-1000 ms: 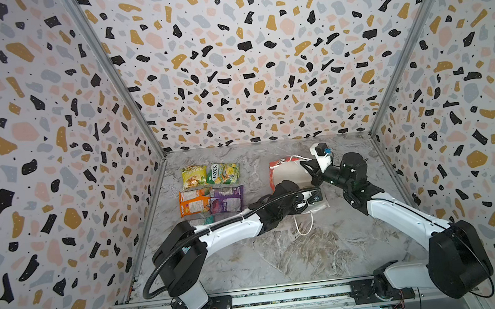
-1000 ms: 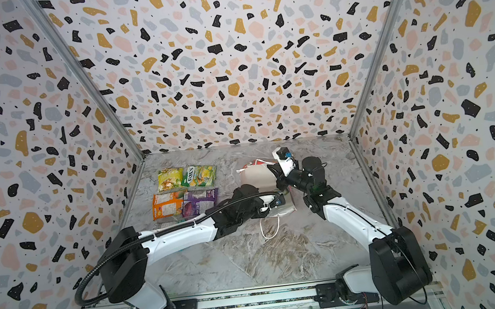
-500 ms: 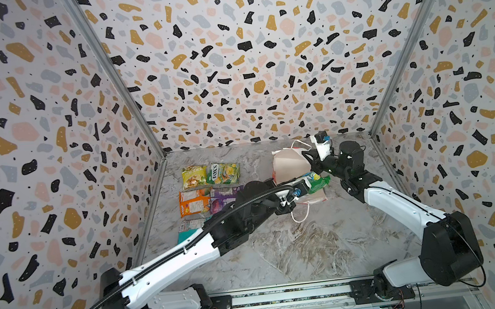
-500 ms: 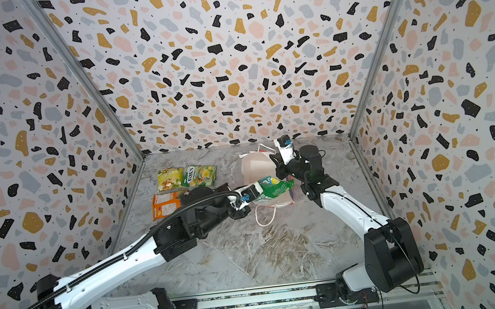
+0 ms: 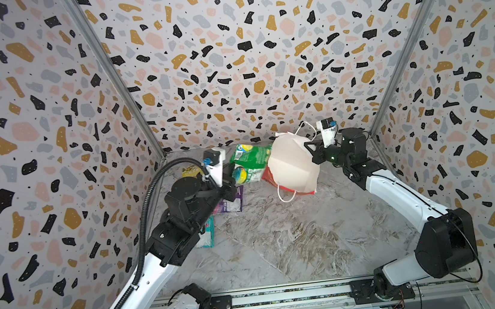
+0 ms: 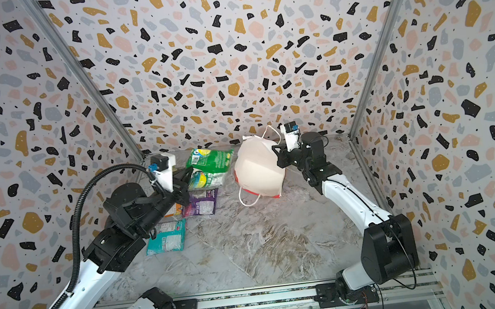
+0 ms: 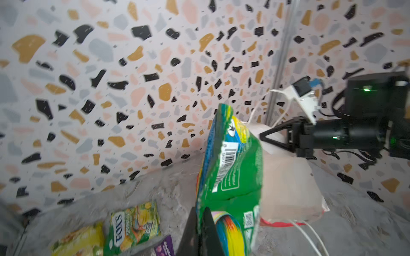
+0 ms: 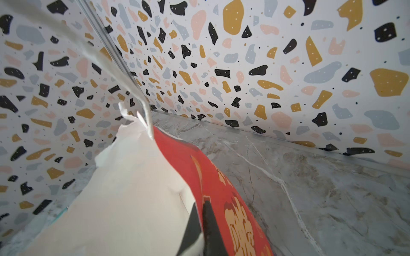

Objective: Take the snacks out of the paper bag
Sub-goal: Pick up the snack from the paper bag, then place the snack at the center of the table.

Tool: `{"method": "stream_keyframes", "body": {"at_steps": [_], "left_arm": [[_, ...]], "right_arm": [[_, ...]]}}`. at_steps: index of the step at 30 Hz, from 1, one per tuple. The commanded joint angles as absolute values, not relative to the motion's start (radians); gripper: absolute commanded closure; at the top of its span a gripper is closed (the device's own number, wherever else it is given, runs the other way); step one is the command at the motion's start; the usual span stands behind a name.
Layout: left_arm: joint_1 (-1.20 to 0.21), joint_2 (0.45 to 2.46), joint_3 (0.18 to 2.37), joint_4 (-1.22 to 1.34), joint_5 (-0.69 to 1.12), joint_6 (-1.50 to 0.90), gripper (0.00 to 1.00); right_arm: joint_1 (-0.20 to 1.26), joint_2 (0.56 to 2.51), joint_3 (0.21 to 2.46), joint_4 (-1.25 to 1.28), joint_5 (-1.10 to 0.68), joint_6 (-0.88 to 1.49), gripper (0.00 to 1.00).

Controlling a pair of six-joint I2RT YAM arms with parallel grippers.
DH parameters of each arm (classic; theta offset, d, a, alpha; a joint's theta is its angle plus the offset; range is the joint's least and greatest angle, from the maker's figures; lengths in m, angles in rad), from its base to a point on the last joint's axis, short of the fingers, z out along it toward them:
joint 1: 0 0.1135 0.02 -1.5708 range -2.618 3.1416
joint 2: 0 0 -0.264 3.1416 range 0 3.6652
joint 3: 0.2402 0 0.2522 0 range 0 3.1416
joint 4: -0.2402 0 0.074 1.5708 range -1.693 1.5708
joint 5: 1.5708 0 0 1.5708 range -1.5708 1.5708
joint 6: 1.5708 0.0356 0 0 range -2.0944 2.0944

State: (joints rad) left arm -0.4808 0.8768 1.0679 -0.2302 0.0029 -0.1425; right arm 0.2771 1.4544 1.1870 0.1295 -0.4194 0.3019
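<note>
The paper bag [image 5: 294, 163] [image 6: 258, 169] is tipped, its white inside facing the camera and its red outside [image 8: 213, 177] away. My right gripper [image 5: 308, 147] [image 8: 200, 206] is shut on the bag's rim, one finger inside and one outside. My left gripper [image 5: 230, 179] [image 7: 200, 212] is shut on the lower edge of a green snack packet [image 5: 250, 161] [image 7: 235, 172]. It holds the packet in the air, left of the bag and outside it. Other snacks lie on the table: purple [image 6: 201, 202], teal [image 6: 167, 237], orange [image 6: 173, 210], FOX'S [image 7: 133, 221] and yellow [image 7: 77, 241].
The terrazzo back wall [image 5: 231, 69] stands close behind the bag, and side walls close in the marble table [image 5: 296, 244]. A white cord handle [image 5: 285, 193] hangs from the bag's lower edge. The left arm [image 5: 183, 212] covers part of the row of packets.
My left gripper came out of the bag with the green packet and carried it left and up. The right gripper raised the bag's rim, tipping the bag.
</note>
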Motion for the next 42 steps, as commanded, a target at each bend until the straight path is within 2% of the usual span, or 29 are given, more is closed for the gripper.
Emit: {"method": "stream_keyframes", "body": {"at_steps": [1, 4, 11, 15, 19, 24, 33, 37, 42], "left_arm": [[-0.364, 0.875, 0.990, -0.299, 0.251, -0.401, 1.00], [-0.303, 0.871, 0.909, -0.325, 0.361, -0.469, 1.00], [-0.238, 0.877, 0.785, -0.349, 0.512, -0.513, 1.00], [-0.236, 0.911, 0.764, -0.414, 0.486, -0.457, 1.00], [-0.233, 0.959, 0.692, -0.333, 0.556, -0.434, 1.00], [-0.233, 0.998, 0.640, -0.299, 0.557, -0.404, 1.00], [-0.235, 0.948, 0.561, -0.074, 0.616, -0.571, 1.00], [-0.234, 0.951, 0.528, 0.073, 0.720, -0.703, 1.00], [-0.232, 1.062, 0.492, -0.015, 0.702, -0.564, 1.00]], "right_arm": [[0.216, 1.456, 1.225, 0.099, -0.533, 0.539, 1.00], [0.173, 1.481, 1.245, 0.082, -0.627, 0.662, 1.00], [0.170, 1.505, 1.290, -0.033, -0.638, 0.759, 1.00], [0.192, 1.494, 1.305, -0.126, -0.558, 0.738, 1.00], [0.192, 1.481, 1.285, -0.122, -0.559, 0.726, 1.00], [0.190, 1.474, 1.265, -0.108, -0.551, 0.719, 1.00], [0.190, 1.450, 1.209, -0.073, -0.485, 0.835, 1.00], [0.177, 1.434, 1.174, -0.024, -0.447, 0.879, 1.00], [0.174, 1.456, 1.168, 0.005, -0.464, 0.880, 1.00]]}}
